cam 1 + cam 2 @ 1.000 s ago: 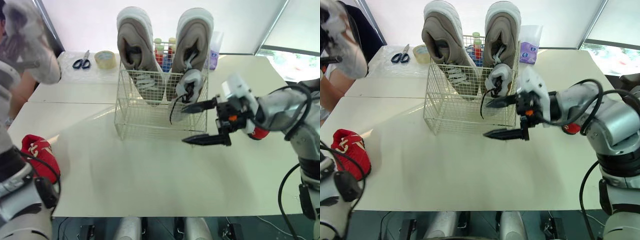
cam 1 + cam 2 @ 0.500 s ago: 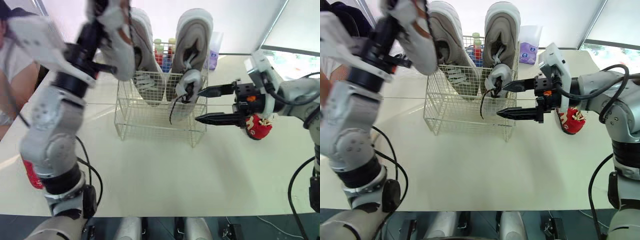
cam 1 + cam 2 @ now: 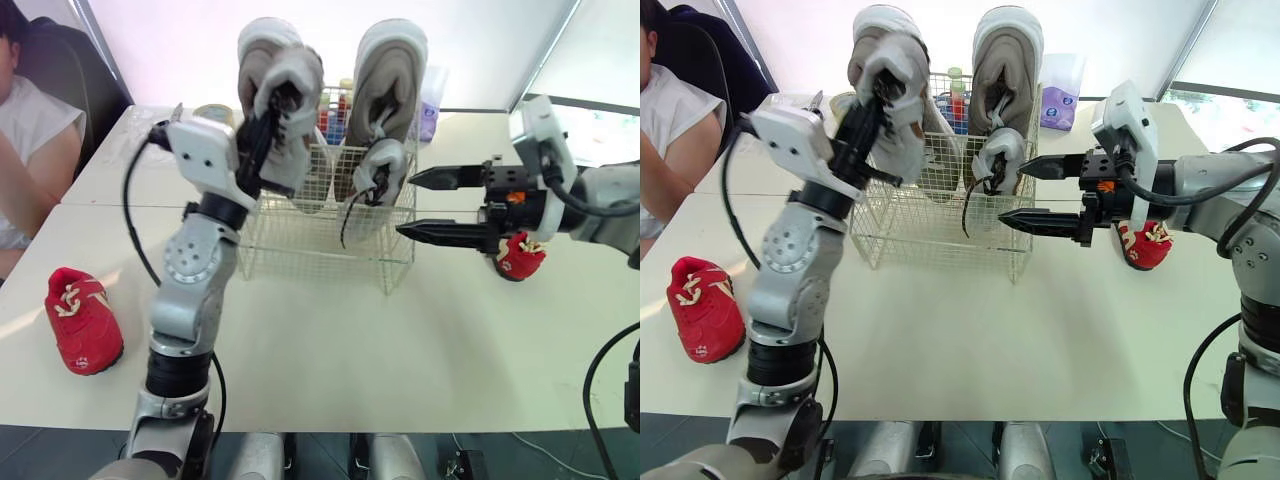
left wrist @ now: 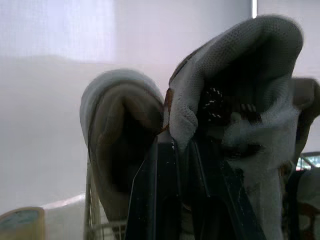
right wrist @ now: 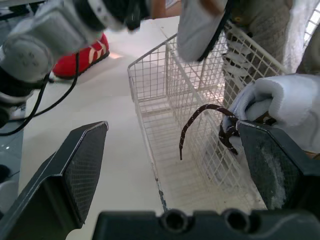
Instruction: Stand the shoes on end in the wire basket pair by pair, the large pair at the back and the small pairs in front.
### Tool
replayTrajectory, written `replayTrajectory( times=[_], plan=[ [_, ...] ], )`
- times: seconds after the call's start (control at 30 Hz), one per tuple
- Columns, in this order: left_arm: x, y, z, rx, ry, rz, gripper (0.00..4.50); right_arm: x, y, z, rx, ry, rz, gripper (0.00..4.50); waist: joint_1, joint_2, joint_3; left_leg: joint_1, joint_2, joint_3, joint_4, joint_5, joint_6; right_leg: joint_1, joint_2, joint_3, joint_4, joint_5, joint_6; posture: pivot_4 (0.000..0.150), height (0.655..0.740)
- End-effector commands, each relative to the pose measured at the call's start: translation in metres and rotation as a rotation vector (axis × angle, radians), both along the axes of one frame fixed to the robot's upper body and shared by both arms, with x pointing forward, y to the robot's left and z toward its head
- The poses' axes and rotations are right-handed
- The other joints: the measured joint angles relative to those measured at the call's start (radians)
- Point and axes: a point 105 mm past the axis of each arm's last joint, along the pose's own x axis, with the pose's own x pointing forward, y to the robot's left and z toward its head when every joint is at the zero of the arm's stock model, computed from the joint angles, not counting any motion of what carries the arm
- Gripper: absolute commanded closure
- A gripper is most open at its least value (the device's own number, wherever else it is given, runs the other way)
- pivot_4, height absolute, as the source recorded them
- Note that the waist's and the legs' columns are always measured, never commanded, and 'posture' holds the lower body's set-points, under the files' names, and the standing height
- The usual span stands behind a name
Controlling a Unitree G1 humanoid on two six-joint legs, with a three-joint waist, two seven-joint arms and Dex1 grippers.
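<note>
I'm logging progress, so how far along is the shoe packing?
Done: the large grey pair stands at the back of the wire basket, with one small grey shoe in front. In hand: the left gripper holds the matching shoe over the basket's left side. Left: a red shoe and a second red shoe lie on the table; the right gripper is open, empty.

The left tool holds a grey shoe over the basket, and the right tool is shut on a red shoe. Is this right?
No. The left eye view shows the right tool open and empty; the red shoe near it lies on the table.
</note>
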Motion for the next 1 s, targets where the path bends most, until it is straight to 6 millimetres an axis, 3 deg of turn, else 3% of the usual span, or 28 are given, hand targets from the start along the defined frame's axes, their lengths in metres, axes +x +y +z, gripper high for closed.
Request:
replayTrajectory(
  times=[0.03, 0.37, 0.47, 0.63, 0.8, 1.0],
  plan=[
    [0.006, -0.005, -0.022, -0.009, 0.056, 0.019, 4.46, -0.005, 0.000, 0.011, 0.023, -0.054, 0.005, 0.00, 0.001, 0.001, -0.001, 0.000, 0.000, 0.000, 0.000, 0.000, 0.000, 0.000, 0.000, 0.000, 0.000, 0.000, 0.000, 0.150, 0.7400],
    [0.004, 0.001, -0.053, -0.038, 0.137, 0.083, 4.46, -0.006, -0.002, 0.005, 0.030, -0.047, 0.000, 0.00, 0.017, 0.001, -0.001, 0.000, 0.000, 0.000, 0.000, 0.000, 0.001, 0.000, 0.000, 0.000, -0.001, 0.000, 0.000, 0.150, 0.7400],
    [0.000, 0.004, -0.050, -0.061, 0.145, 0.071, 3.41, -0.005, -0.002, 0.004, 0.034, -0.048, -0.001, 0.00, 0.017, 0.001, -0.001, -0.001, 0.000, 0.000, 0.000, 0.000, 0.001, 0.000, -0.001, 0.000, -0.001, 0.000, 0.000, 0.150, 0.7400],
    [-0.011, 0.009, -0.049, -0.102, 0.192, 0.022, 1.05, -0.004, -0.001, 0.000, 0.035, -0.036, 0.008, 0.00, 0.017, 0.001, -0.001, -0.001, 0.000, -0.001, 0.000, -0.001, 0.001, 0.000, -0.002, 0.000, -0.001, 0.000, 0.000, 0.150, 0.7400],
    [-0.032, 0.010, -0.054, -0.008, 0.228, -0.009, 1.05, -0.005, -0.001, -0.005, 0.033, -0.009, 0.021, 0.00, 0.017, 0.001, -0.001, -0.001, 0.001, -0.001, 0.000, -0.001, 0.001, 0.000, -0.002, 0.000, -0.002, 0.000, 0.000, 0.150, 0.7400],
    [-0.047, 0.010, -0.043, 0.042, 0.235, -0.068, 1.05, -0.002, -0.004, -0.008, 0.029, 0.014, 0.018, 0.00, 0.018, 0.002, -0.001, -0.001, 0.000, -0.001, 0.000, -0.001, 0.001, 0.001, -0.001, 0.000, -0.004, -0.002, -0.003, 0.150, 0.7400]
  ],
)
